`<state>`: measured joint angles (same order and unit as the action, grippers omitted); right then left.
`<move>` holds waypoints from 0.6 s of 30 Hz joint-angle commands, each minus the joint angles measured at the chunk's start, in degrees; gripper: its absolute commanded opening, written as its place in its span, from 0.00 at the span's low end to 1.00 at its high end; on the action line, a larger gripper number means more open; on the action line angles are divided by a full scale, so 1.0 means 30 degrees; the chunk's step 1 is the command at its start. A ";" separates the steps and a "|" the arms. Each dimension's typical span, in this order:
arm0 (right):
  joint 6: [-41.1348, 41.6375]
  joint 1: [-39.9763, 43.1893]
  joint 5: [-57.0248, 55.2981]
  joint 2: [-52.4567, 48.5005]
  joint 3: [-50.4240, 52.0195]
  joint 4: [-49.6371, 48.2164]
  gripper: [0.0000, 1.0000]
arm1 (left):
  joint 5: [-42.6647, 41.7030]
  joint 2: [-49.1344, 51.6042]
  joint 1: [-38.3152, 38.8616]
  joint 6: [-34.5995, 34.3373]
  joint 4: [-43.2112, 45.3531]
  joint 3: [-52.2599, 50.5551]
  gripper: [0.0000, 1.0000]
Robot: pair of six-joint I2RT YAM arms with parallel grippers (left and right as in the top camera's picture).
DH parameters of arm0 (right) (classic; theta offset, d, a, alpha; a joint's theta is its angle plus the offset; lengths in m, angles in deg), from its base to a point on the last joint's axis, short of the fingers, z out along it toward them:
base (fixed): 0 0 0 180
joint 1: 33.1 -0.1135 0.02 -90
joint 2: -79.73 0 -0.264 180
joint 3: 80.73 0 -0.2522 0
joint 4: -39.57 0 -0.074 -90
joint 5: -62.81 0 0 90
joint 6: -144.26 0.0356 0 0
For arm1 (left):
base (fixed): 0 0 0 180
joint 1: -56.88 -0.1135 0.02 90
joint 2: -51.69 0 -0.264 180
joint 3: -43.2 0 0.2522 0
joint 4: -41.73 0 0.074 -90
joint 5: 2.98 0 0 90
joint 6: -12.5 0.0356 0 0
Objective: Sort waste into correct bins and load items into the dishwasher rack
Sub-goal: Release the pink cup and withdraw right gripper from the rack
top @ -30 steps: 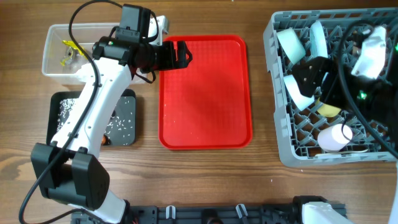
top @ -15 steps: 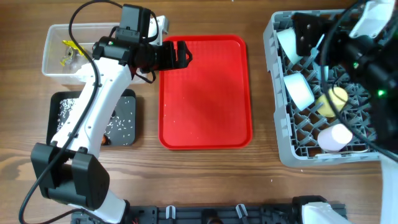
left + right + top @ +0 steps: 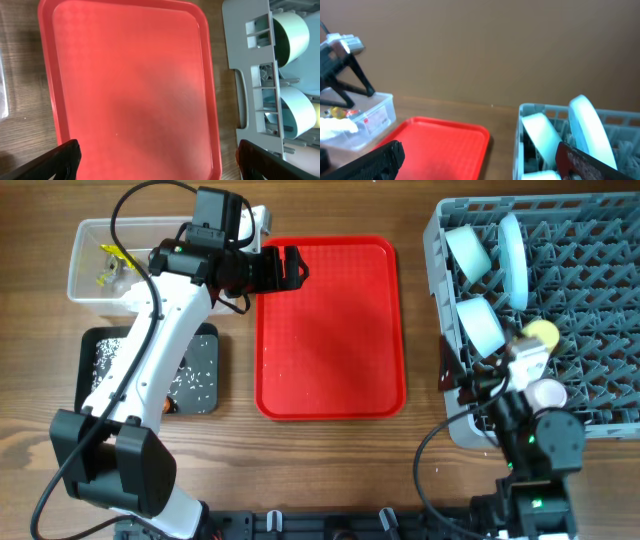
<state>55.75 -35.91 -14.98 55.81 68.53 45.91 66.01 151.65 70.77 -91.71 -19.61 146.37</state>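
The grey dishwasher rack point(image 3: 600, 300) holds two pale blue bowls point(image 3: 468, 250) point(image 3: 480, 325), the pale blue plate point(image 3: 512, 245), the yellow cup point(image 3: 541, 334) and the pink cup point(image 3: 547, 394). The clear tub point(image 3: 92, 280) holds a yellow scrap point(image 3: 110, 252) and other waste. The black tray point(image 3: 86, 370) holds white rice grains point(image 3: 195, 375). My left gripper point(image 3: 290, 265) point(image 3: 162, 165) is open and empty above the red tray's far left corner. My right gripper point(image 3: 468, 385) point(image 3: 480, 167) is open and empty at the rack's left edge.
The flat red tray point(image 3: 330, 330) lies bare between the bins and the rack; it also shows in the left wrist view point(image 3: 130, 75) and the right wrist view point(image 3: 440, 145). My right arm is folded low at the table's front edge.
My right arm has pulled back from over the rack to the front edge, leaving the rack's contents uncovered. The left arm has not moved.
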 commanded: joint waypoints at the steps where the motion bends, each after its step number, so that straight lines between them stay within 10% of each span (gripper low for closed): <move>1: 0.1792 0.0080 -0.2178 0.2900 0.2783 -0.0743 1.00 | 0.0029 0.0117 0.0051 0.0168 0.0044 -0.0102 1.00; 18: 0.2557 0.0044 -0.3206 0.7788 0.5559 0.2426 1.00 | 0.0029 0.0117 0.0051 0.0168 0.0044 -0.0102 1.00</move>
<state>62.64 -35.91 -23.46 78.58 85.14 53.32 66.03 151.65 70.77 -91.71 -19.61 146.35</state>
